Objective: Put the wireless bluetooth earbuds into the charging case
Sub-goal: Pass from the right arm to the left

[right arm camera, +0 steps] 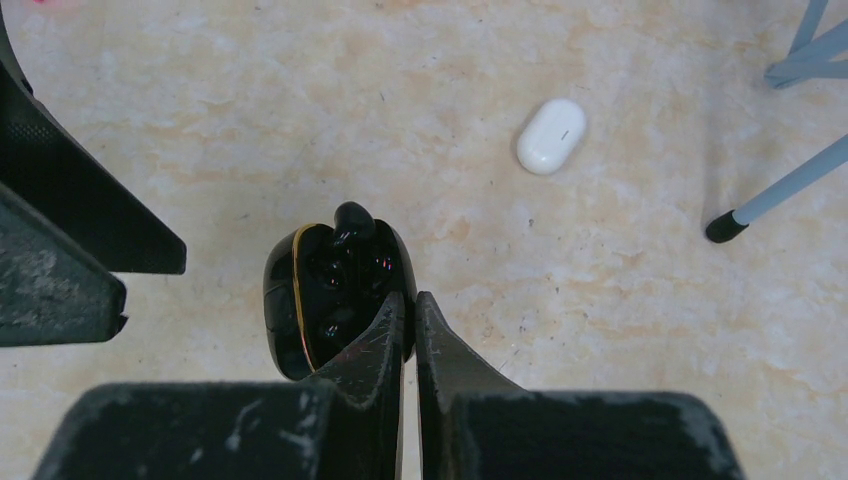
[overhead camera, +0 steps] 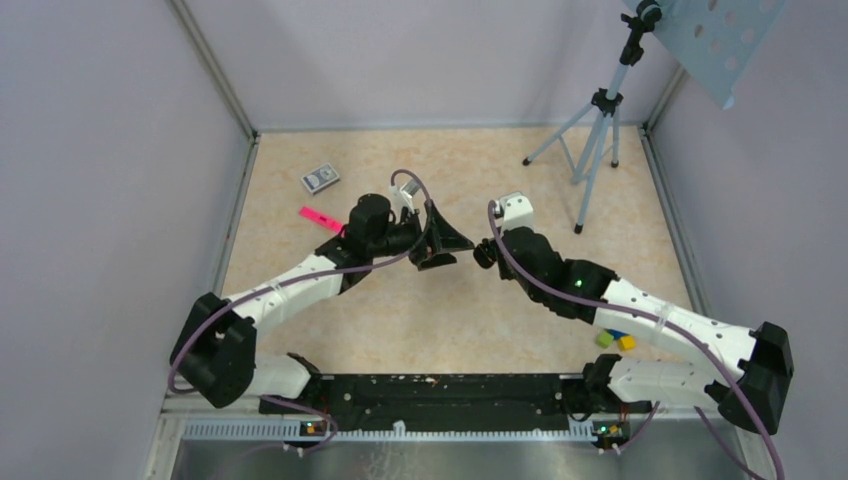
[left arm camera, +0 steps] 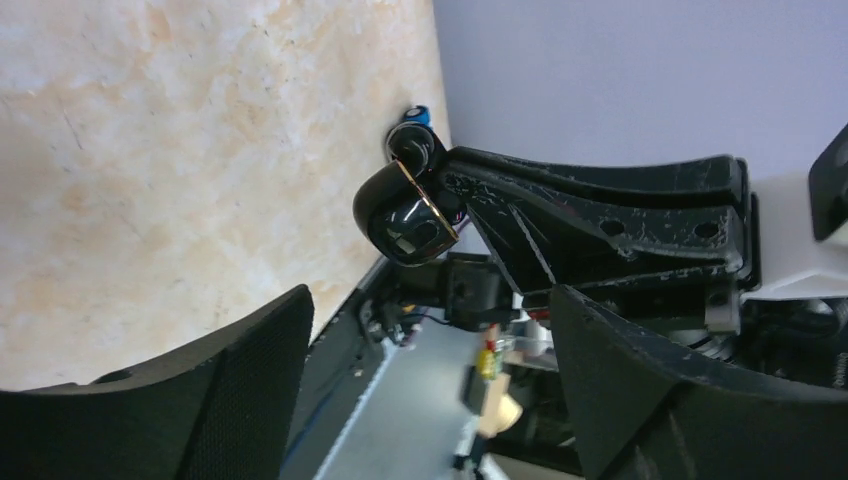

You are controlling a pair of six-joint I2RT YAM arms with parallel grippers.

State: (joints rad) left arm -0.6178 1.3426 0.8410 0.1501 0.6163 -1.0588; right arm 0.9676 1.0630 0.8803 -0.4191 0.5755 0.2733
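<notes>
The right gripper (right arm camera: 410, 305) pinches almost closed on the near rim of the open charging case (right arm camera: 325, 285), which seems lifted off the table (right arm camera: 640, 300) mid-workspace. Glossy, light and hinged, the case will likely slip or pivot, so a hold across its thicker body looks safer. The left gripper (left arm camera: 430, 300) faces it, spread wide and empty. Farther off lies a white pill-shaped object (right arm camera: 551, 135).

Charging case (right arm camera: 330, 300) glossy black (thin rim line, seemingly gold); table (right arm camera: 620, 300) mottled beige; pill-shaped object (right arm camera: 551, 136) white.
</notes>
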